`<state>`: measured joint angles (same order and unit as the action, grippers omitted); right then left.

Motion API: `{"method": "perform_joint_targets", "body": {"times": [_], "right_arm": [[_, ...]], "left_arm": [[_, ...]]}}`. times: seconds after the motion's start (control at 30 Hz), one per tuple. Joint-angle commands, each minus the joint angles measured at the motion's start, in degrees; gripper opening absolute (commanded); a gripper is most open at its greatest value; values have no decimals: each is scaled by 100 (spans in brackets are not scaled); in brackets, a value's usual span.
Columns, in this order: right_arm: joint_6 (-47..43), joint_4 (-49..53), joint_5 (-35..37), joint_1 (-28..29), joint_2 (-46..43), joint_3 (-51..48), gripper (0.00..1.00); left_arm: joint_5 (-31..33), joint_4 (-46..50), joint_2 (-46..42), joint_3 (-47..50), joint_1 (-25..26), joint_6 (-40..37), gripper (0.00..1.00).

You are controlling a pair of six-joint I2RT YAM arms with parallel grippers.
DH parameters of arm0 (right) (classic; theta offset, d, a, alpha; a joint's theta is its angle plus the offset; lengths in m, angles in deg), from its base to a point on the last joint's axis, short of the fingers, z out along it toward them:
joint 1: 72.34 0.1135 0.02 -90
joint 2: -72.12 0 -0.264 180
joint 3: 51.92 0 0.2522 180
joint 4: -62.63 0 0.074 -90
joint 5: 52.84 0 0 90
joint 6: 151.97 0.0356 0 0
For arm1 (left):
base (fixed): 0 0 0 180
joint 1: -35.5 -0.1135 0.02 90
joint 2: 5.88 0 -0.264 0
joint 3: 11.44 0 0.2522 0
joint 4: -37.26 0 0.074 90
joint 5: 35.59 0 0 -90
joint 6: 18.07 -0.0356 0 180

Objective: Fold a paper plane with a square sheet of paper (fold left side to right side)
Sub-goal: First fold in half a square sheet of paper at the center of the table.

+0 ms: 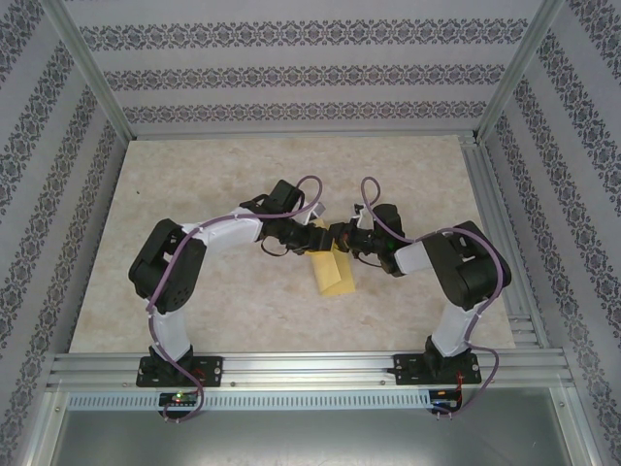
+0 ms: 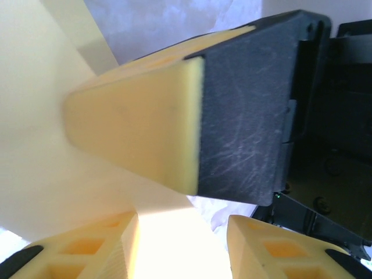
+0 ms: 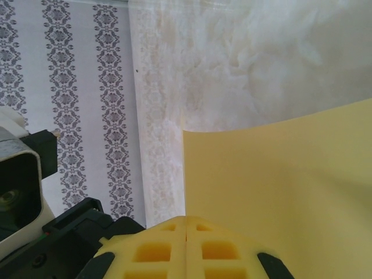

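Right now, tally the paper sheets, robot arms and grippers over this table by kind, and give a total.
Paper sheets: 1, the yellow paper sheet
Robot arms: 2, the left arm and the right arm
Grippers: 2, the left gripper and the right gripper
Total: 5

Looks like a robotics lab test booth. Boxed in by aluminium extrusion posts (image 1: 89,73) and patterned wallpaper panels (image 1: 291,58) around a marbled tabletop (image 1: 194,175).

Left gripper (image 1: 312,236) and right gripper (image 1: 342,233) block the table's (image 1: 223,175) middle over the square sheet of paper (image 1: 333,276); far corners lie open.
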<state>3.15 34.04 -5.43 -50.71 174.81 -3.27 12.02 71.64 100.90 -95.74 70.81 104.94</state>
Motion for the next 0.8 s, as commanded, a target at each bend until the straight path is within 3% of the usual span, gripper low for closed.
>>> {"method": "perform_joint_targets", "body": {"times": [0.0, 0.17, 0.4, 0.53, 0.77], "right_arm": [[-256, 149, 117, -49, -153, 80, 0], [-191, -6, 132, -92, -207, -4, 0], [-553, 578, 347, -161, -496, -61, 0], [-529, 509, 391, -176, -505, -131, 0], [-617, 545, 551, -184, -540, -312, 0]], "left_arm": [[207, 265, -541, -140, 16, -234, 49], [500, 512, -1118, -63, -69, -295, 58], [1278, 581, -1742, 426, -368, -17, 70], [1838, 557, -1656, 748, -419, 424, 71], [1828, 104, -1136, 883, -226, 834, 69]]}}
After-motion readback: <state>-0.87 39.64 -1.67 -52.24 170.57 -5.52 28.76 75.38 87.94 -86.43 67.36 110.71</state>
